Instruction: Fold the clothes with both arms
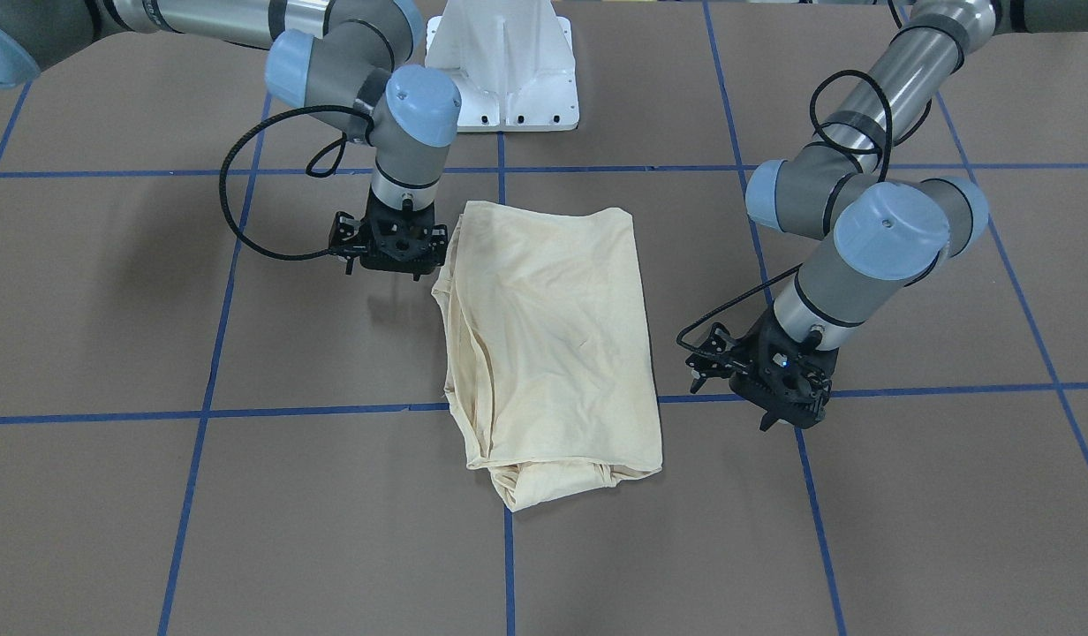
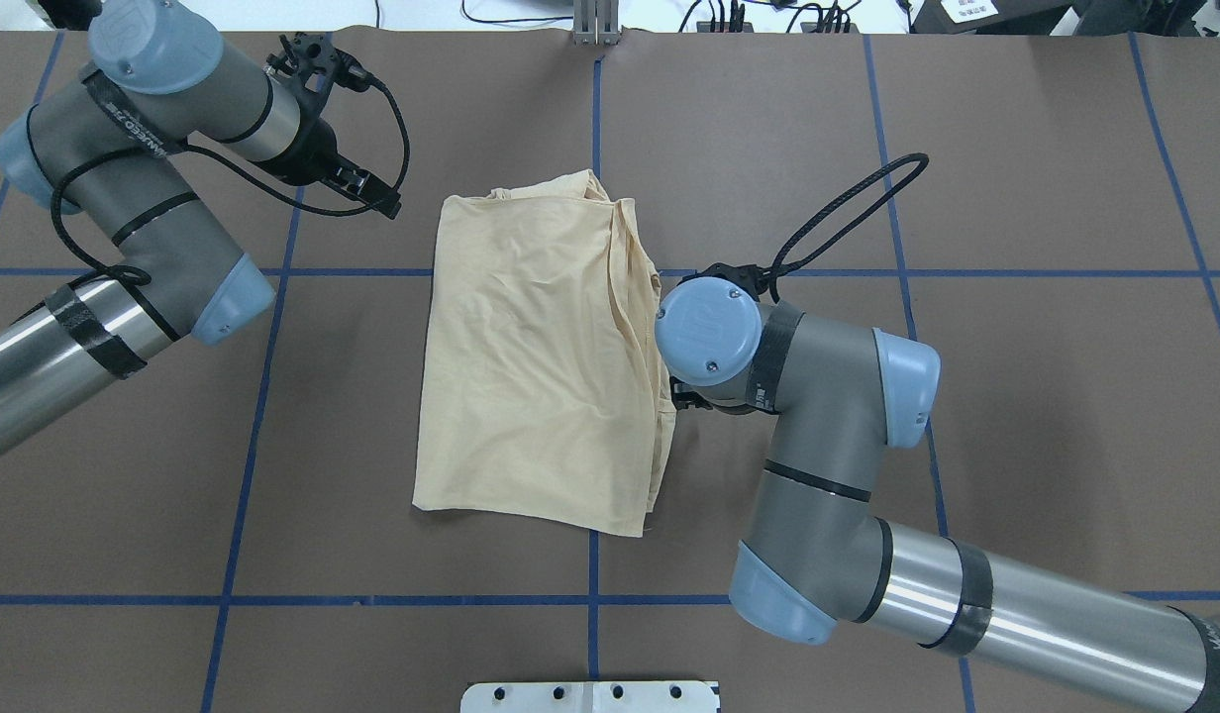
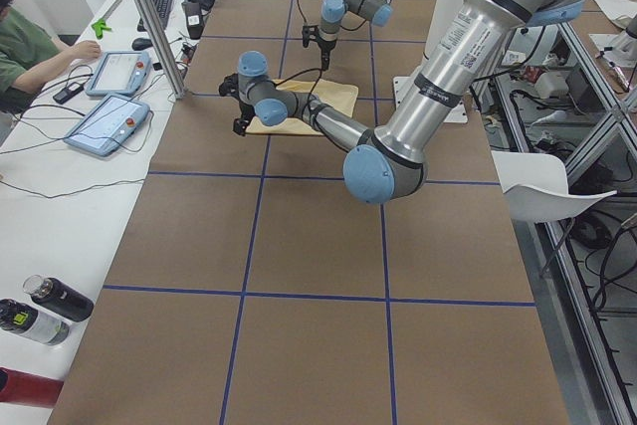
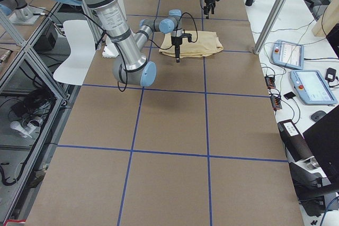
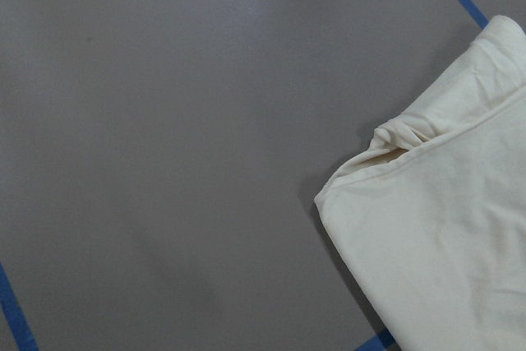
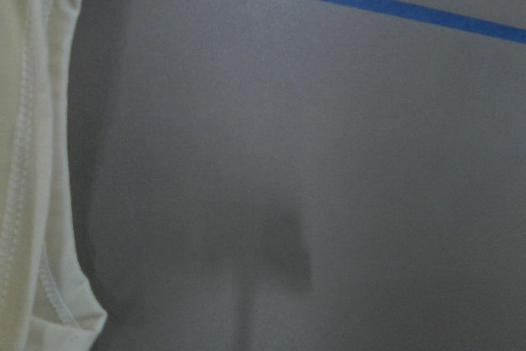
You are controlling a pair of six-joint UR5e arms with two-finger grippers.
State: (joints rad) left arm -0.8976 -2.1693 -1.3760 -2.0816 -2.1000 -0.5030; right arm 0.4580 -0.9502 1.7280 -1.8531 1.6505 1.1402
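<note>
The pale cream-yellow shirt (image 1: 548, 336) lies folded into a rough rectangle at the middle of the table, also seen from overhead (image 2: 541, 366). Its print and neck label are hidden. My left gripper (image 1: 787, 422) hangs just above the table beside the shirt's far corner, apart from it, open and empty; overhead it is at the upper left (image 2: 382, 198). Its wrist view shows that shirt corner (image 5: 444, 236). My right gripper (image 1: 385, 269) hovers at the shirt's other long edge, open and empty; overhead its wrist hides it. Its wrist view shows the hemmed edge (image 6: 25, 162).
The white pedestal base (image 1: 502, 66) stands at the robot's side of the table. Blue tape lines (image 1: 332, 411) grid the brown tabletop. In the left side view a metal pole (image 3: 149, 17), tablets (image 3: 105, 121) and a seated person (image 3: 30, 52) are beyond the table's far edge.
</note>
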